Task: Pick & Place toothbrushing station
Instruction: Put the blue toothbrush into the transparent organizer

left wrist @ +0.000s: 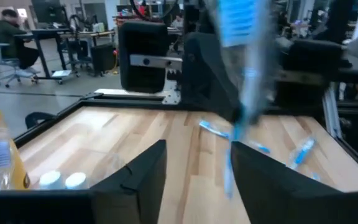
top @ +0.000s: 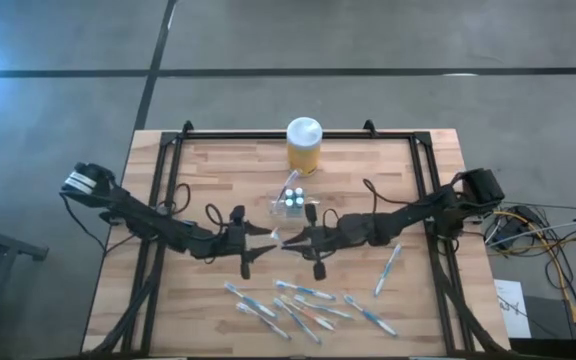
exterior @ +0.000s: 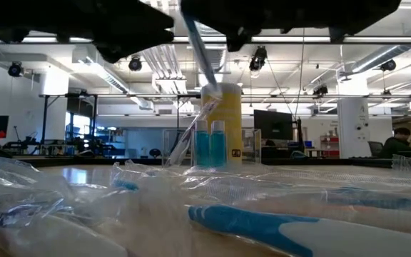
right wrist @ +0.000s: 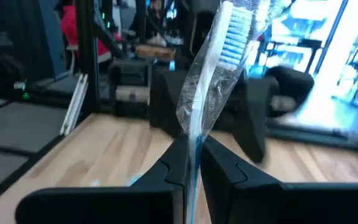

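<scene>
Now right claw pinches a wrapped blue toothbrush upright mid-table, left claw spread wide, seemingly a handover toward the clear holder.

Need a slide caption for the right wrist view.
Right gripper shut on a wrapped toothbrush, bristles up, above the table.

Grey concrete floor w/ dark seam lines around the light-wood surface. Beyond it: big open lab, white ceiling w/ strip lights & hanging black spotlights, white pillar far right, desks w/ monitors. Person seated at a desk, office chairs nearby. Cables on floor at right.
</scene>
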Robot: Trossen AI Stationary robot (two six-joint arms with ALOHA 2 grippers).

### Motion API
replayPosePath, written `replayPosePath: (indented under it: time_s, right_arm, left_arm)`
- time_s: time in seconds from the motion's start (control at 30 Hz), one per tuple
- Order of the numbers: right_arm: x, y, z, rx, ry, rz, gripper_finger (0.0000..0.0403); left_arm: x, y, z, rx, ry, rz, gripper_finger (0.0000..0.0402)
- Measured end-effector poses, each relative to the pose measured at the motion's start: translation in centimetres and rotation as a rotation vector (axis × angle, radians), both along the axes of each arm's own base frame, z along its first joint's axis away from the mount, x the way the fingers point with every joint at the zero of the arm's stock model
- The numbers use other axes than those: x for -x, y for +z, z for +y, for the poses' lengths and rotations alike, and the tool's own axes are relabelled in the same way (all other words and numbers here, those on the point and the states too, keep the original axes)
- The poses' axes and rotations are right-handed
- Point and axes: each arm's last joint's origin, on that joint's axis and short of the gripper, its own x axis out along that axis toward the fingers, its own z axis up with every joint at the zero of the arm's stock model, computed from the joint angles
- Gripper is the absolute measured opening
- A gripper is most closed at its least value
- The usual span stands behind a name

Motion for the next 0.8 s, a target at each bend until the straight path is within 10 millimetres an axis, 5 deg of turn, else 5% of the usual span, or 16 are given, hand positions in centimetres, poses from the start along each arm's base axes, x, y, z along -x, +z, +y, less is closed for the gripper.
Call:
replayPosePath:
  time_s: [0.8]
  right_arm:
    - [-0.9, 0.2, -0.1, 0.083, -0.086, -0.066, 0.0020]
  left_arm:
    - [-0.2, 0.3, -0.2, 0.066, -0.090, 0.049, 0.0202]
